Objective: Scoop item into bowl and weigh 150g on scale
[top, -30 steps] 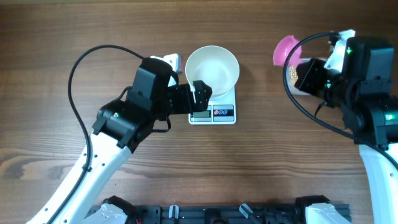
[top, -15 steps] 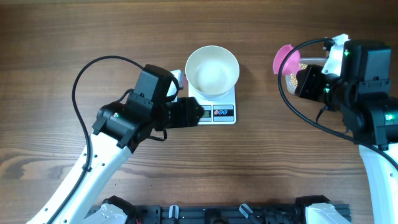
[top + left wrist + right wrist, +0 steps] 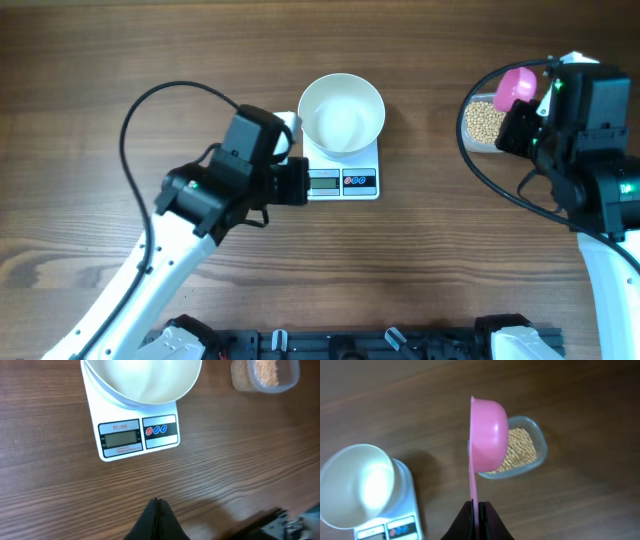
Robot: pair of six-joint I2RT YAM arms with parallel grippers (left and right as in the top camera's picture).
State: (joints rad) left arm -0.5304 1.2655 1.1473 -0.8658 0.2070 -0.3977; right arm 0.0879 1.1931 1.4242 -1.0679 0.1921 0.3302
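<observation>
My right gripper pinches the pink scoop near the tub, left gripper closed empty; I fear a tilted scoop spilling beans beside the tub.

Bowl on scale, tub rightward

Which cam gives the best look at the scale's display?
Left wrist: the scale display sits whole, close and unobstructed. Overhead shows it small. Right wrist crops it at the frame's bottom edge.
</observation>
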